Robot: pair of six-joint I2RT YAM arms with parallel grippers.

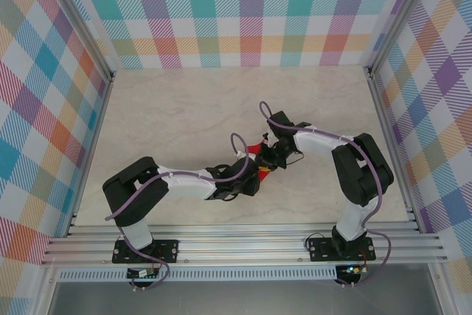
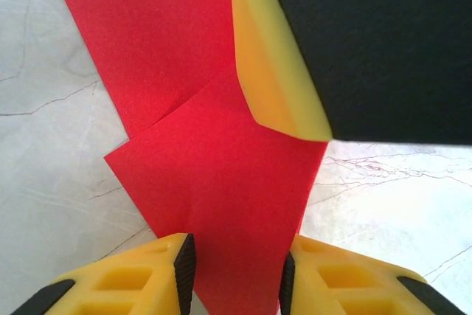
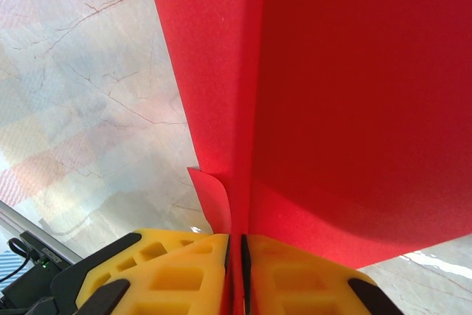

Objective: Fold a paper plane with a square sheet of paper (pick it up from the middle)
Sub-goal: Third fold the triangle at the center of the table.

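Observation:
The paper plane (image 1: pixel 259 150) is red paper, part-folded with creases, held low over the middle of the table between both arms. My right gripper (image 3: pixel 236 256) is shut on a folded ridge of the red paper (image 3: pixel 354 108), which rises from its pads as two sheets. My left gripper (image 2: pixel 236 274) stands open with its pads either side of a flat red flap (image 2: pixel 214 167), and table shows beside the left pad. One yellow and black finger (image 2: pixel 276 71) of the right gripper rests over the paper's upper right part in the left wrist view. In the top view both grippers (image 1: pixel 251 175) (image 1: pixel 270 157) meet at the paper.
The pale marbled table (image 1: pixel 184 116) is ringed by checked walls (image 1: pixel 243 12) and aluminium posts. A slotted metal rail (image 1: pixel 243 245) with both arm bases runs along the near edge. The arms' purple cables (image 1: pixel 236 142) loop above the wrists.

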